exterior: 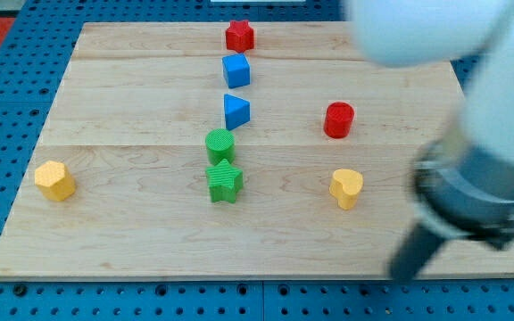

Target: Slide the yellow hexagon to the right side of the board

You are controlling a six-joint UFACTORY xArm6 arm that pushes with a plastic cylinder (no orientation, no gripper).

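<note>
The yellow hexagon sits at the far left of the counter, close to the left edge and well apart from every other block. That is the opposite side from where the task wants it, so the whole slide is, by my judgement, not yet begun.

Moving rightward, a loose column runs down the middle: a red star near the view's top, a blue cube below it, then a blue triangle, then a green cylinder touching or nearly touching a green star beneath it. The green star lies roughly level with the hexagon, so a straight push rightward would likely run into it.

Further right stand a red cylinder and, lower, a yellow heart, well apart from each other.

At the view's right the arm looms large and blurred. Its dark rod slants down to my tip, near the counter's bottom edge, right of the yellow heart and touching no block. There is no gripper on this rig, so nothing is held.
</note>
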